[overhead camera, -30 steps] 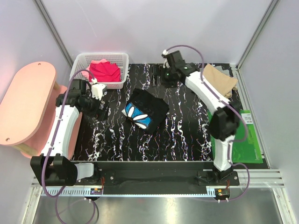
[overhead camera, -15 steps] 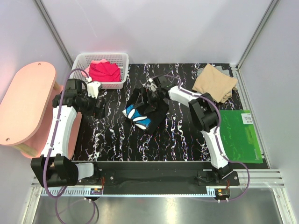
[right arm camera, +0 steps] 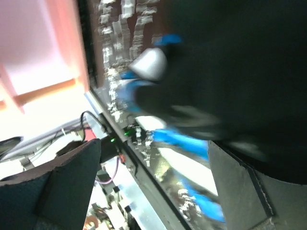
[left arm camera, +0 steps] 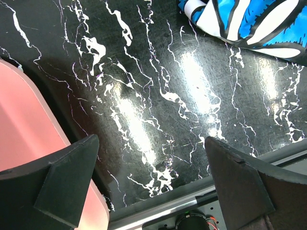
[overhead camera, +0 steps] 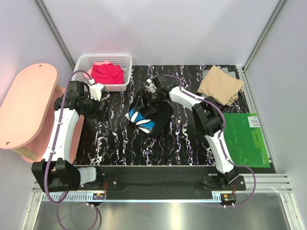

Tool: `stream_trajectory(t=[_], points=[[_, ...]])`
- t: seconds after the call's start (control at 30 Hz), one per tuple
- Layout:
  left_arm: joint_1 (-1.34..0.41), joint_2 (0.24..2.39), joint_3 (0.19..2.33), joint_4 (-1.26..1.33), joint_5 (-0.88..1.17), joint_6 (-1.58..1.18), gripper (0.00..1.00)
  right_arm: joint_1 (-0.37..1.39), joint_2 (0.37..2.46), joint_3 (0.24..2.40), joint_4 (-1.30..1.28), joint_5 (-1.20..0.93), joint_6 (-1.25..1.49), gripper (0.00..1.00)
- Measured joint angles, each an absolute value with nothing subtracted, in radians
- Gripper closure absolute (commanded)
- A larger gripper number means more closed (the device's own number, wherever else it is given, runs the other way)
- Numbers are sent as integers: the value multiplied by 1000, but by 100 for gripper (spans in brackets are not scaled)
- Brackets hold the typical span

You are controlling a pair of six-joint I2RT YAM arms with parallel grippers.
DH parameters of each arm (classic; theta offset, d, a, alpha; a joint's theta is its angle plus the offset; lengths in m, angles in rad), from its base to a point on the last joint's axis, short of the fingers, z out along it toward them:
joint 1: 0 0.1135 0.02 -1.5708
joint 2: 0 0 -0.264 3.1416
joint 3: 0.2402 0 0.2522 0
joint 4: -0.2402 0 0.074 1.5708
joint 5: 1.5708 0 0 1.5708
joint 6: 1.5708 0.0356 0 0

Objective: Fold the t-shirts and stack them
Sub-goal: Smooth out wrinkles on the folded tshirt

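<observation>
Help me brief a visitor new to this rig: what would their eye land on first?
The crumpled black t-shirt with its bright blue-and-white print, mid-table, with the open right gripper at its far edge. Then the red and pink t-shirts in the white basket far left, and the tan t-shirt far right.
</observation>
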State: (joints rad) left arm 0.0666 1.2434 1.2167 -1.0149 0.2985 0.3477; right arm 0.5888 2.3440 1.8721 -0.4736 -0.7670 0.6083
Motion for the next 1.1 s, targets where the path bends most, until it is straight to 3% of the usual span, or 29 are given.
stream_trajectory(t=[0.27,0.6,1.1], points=[[67,1243,1217,-1015,307,339,1,700,2347,2016,-506,-806,599,0],[67,1239,1217,-1015,307,336,1,710,2526,2064,-499,-885,623,0],[57,1230,1225,-1016,318,336,1,666,2430,2083,-598,-884,572,0]])
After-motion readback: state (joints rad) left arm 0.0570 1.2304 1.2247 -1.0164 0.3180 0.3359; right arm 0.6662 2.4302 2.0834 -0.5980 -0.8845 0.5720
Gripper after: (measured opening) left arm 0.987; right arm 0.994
